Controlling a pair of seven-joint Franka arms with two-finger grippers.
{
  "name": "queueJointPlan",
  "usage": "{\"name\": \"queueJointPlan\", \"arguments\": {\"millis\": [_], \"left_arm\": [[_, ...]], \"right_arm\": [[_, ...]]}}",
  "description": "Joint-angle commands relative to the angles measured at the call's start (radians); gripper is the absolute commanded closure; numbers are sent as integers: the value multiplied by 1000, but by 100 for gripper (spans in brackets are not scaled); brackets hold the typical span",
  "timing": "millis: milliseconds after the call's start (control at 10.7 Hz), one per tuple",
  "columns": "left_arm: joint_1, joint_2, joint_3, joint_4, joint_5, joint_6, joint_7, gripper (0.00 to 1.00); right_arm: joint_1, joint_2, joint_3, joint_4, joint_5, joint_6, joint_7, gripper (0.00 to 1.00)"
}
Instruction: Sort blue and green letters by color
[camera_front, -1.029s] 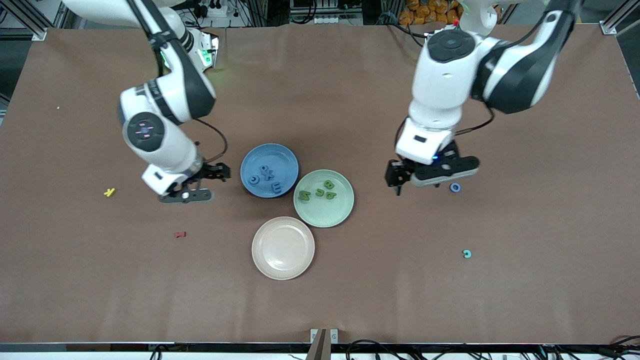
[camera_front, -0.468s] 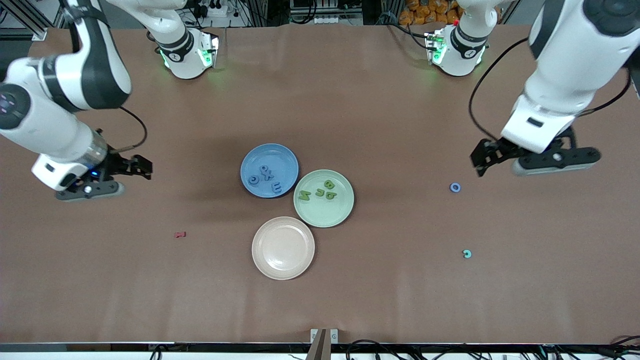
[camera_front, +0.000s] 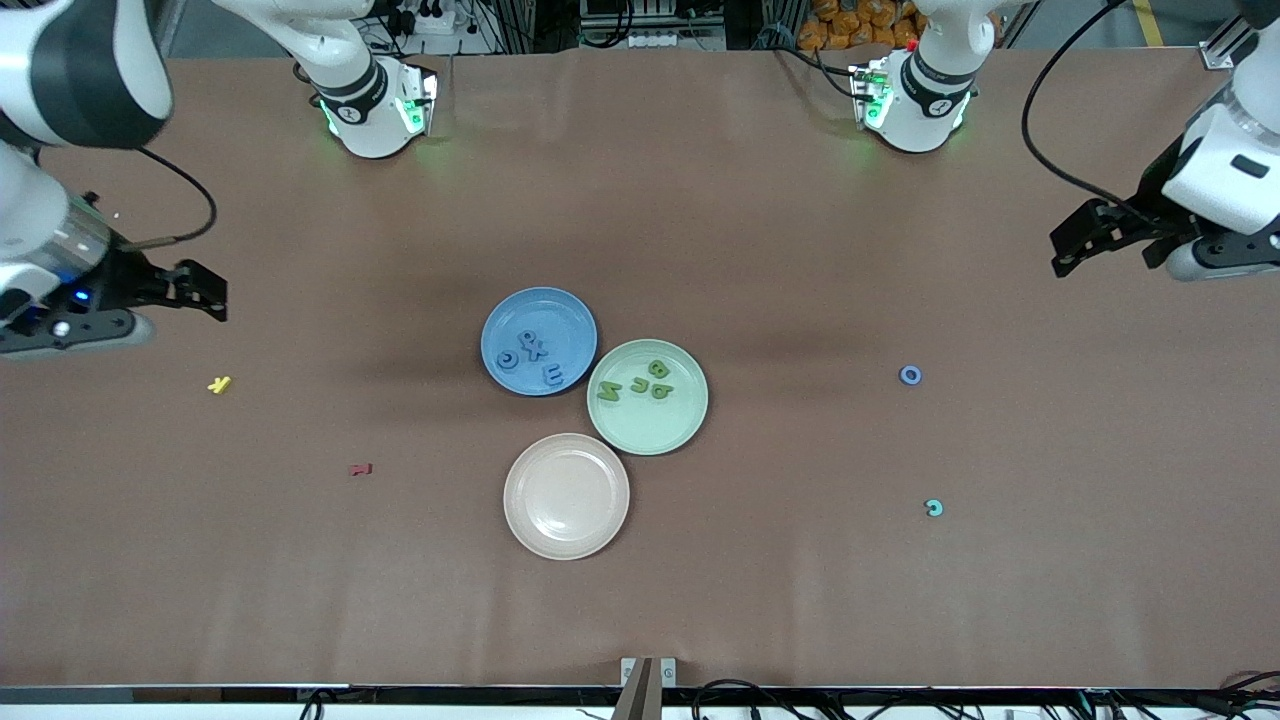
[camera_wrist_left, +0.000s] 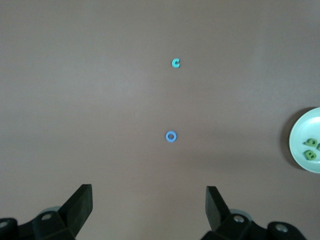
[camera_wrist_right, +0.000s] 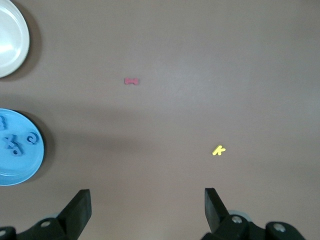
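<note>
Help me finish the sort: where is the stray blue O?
The blue O lies on the bare table toward the left arm's end, apart from the green plate and farther from the front camera than the teal C.

My right gripper (camera_front: 75, 325) was cut off at the front view's edge, and my left gripper (camera_front: 1215, 262) ran off its other edge. In my left wrist view the green plate (camera_wrist_left: 300, 131) was cropped, showing only two green letters (camera_wrist_left: 310, 150). In my right wrist view the blue plate (camera_wrist_right: 27, 167) and cream plate (camera_wrist_right: 15, 55) were cropped.
</note>
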Motion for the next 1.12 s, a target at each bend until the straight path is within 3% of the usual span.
{"name": "queueJointPlan", "arguments": {"millis": [0,187,374,561,749,1029], "left_arm": [[-20,-66,19,-14,-38,-79,11,0],[-32,-85,71,-16,-73,-109,18,0],[-103,-80,159,-16,-81,-109,21,0],[-121,-73,164,-14,-81,-107,20,0],[-202,-59,232,-13,-68,-106,18,0],[-222,-45,237,7,-51,-101,18,0]], "right_arm": [[55,-1,-40,140,7,-104,-12,0],[52,-13,-39,168,8,-115,-6,0],[20,-21,-52,205,90,-135,-1,0],[-6,-19,-57,250,95,-164,8,0],[-26,-19,-57,251,102,-218,74,0],[-24,-21,-51,251,114,-249,131,0]]}}
